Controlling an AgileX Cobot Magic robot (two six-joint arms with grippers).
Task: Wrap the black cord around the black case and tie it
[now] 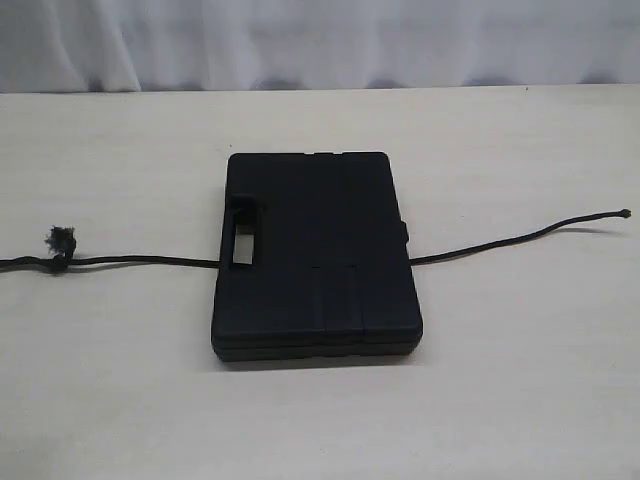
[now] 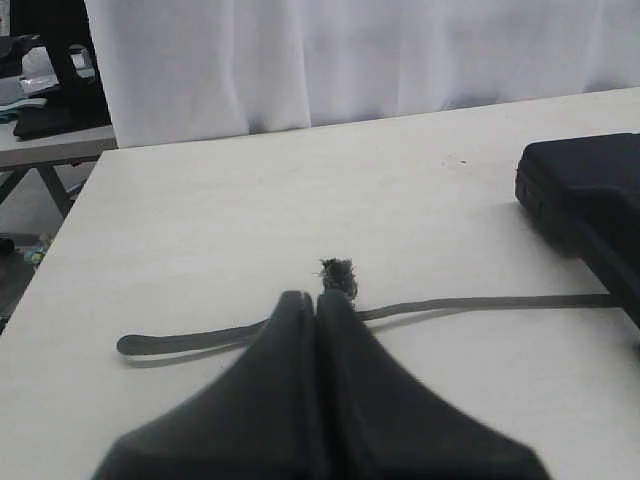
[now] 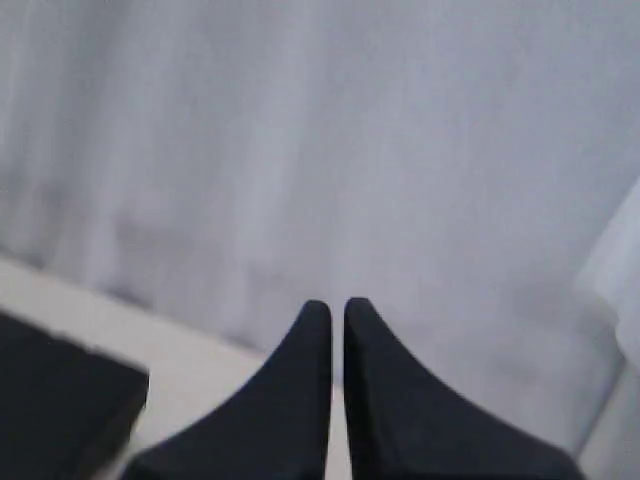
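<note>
The case (image 1: 318, 255) lies mid-way across the table (image 1: 500, 400) on top of the cord (image 1: 140, 261), whose ends trail toward the left and right edges, apparently ready for wrapping. The left pincer (image 2: 316, 298) hovers closed and empty over the knotted end; the right pincer (image 3: 337, 305), also closed and empty, hangs raised.

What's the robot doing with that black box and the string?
Nothing is being held yet. The black case lies flat on the table, and the black cord sticks out from both its sides, not wrapped or tied. The left gripper is shut and empty, near the cord's frayed end. The right gripper is shut and empty too.
</note>
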